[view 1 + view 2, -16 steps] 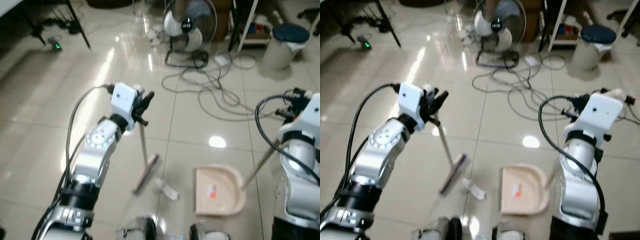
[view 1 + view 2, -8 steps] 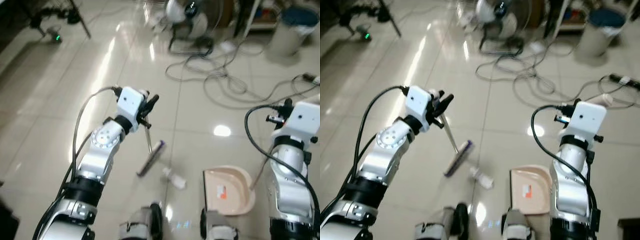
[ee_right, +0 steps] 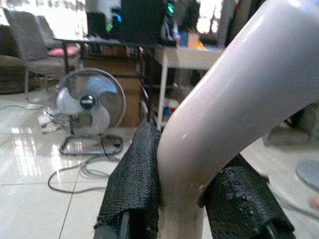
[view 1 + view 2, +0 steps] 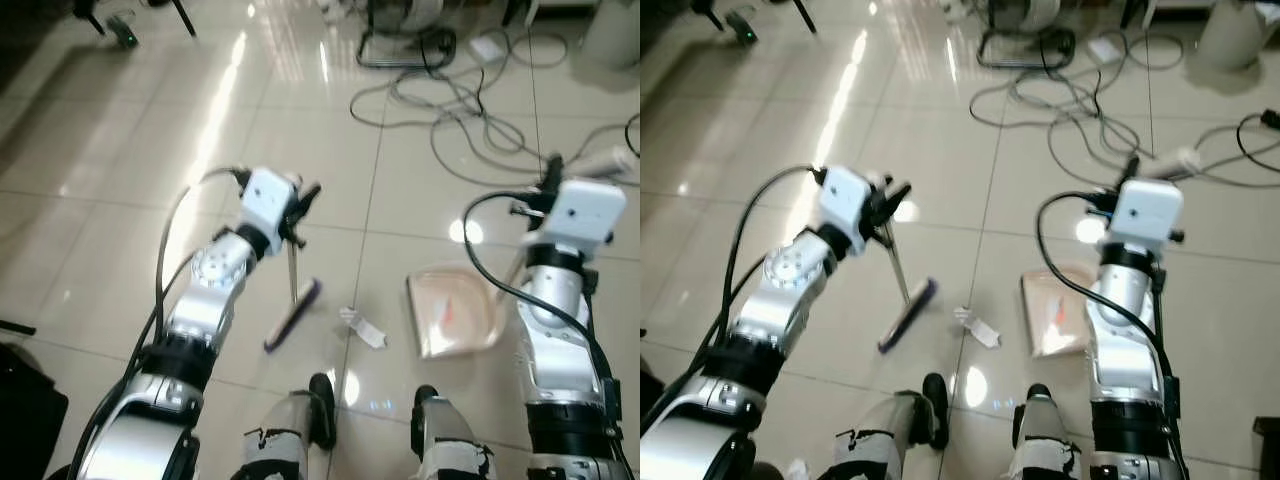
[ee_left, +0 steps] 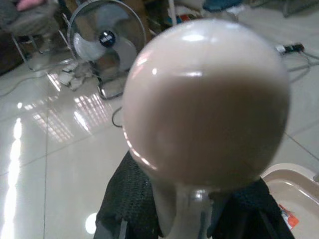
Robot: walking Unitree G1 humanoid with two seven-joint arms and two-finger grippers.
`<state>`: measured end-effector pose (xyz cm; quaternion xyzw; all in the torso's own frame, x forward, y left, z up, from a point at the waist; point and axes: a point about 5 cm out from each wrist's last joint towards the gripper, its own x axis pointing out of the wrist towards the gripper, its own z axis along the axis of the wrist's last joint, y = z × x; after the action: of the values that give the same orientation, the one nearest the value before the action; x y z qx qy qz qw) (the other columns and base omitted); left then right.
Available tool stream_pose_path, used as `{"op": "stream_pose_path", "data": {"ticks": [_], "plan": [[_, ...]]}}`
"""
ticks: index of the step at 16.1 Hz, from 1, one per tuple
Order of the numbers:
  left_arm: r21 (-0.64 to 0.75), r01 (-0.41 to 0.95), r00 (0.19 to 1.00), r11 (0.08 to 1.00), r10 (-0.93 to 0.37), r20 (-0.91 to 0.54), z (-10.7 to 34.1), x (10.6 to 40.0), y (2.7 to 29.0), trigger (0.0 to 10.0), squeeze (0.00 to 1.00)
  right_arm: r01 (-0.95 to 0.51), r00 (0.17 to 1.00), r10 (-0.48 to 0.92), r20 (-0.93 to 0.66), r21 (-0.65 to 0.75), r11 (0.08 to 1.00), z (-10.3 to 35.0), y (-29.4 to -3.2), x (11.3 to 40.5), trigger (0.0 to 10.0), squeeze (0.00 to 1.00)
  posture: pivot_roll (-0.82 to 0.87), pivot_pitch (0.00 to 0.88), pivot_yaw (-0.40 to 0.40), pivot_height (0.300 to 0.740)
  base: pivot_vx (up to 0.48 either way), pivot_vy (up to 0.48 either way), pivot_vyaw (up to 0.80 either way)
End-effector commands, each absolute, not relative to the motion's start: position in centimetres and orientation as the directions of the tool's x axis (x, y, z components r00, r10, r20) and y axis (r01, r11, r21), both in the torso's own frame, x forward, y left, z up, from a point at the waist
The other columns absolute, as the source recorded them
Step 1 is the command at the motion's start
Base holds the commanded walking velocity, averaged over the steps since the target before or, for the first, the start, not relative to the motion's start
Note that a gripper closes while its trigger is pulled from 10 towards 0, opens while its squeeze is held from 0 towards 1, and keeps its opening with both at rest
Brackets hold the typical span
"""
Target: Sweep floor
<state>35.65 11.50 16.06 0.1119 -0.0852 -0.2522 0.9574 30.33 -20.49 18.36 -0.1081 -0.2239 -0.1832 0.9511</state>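
My left gripper (image 4: 298,207) is shut on the thin handle of a broom, whose rounded top end (image 5: 204,99) looms close in the left wrist view. The handle slants down to the dark broom head (image 4: 292,315) on the tiled floor. A crumpled white scrap (image 4: 363,328) lies between the broom head and a beige dustpan (image 4: 455,310) with a small orange bit in it. My right gripper (image 4: 1130,172) is shut on the dustpan's long pale handle (image 3: 234,99), its black fingers (image 3: 132,194) pressed against it.
A standing fan's base (image 4: 405,40) and tangled cables (image 4: 470,110) lie ahead on the glossy tiles, with a power strip (image 4: 610,160) at the right. My feet (image 4: 320,420) stand just behind the scrap. A black object (image 4: 25,410) sits at the lower left.
The whole view has tilted down and shifted, so the fan now sits at the top edge. Both grippers keep their hold; broom, scrap and dustpan keep about the same layout.
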Motion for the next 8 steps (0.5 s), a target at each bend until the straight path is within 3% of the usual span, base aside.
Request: {"op": "stream_pose_path", "data": {"ticks": [1,5,8], "plan": [[0.24,0.415,0.881,0.878,-0.454,0.136,16.1,35.9,12.5,10.0,0.0,0.371,0.828,-0.254,0.5,-0.148,0.917,18.3,-19.6,30.4,10.0,0.0,0.03,0.439,0.181,0.74,0.0,0.0,0.0],[0.179,0.368,0.893,0.913,-0.4,0.207,16.7,36.5,12.2,10.0,0.0,0.363,0.812,-0.223,0.539,-0.167,0.917,17.2,-18.7,30.0,10.0,0.0,0.07,0.449,0.198,0.74,0.0,0.0,0.0],[0.187,0.384,0.895,0.904,-0.415,0.163,16.3,36.9,11.2,10.0,0.0,0.367,0.811,-0.23,0.537,-0.162,0.916,16.7,-18.0,30.4,10.0,0.0,0.08,0.454,0.21,0.74,0.0,0.0,0.0]]}}
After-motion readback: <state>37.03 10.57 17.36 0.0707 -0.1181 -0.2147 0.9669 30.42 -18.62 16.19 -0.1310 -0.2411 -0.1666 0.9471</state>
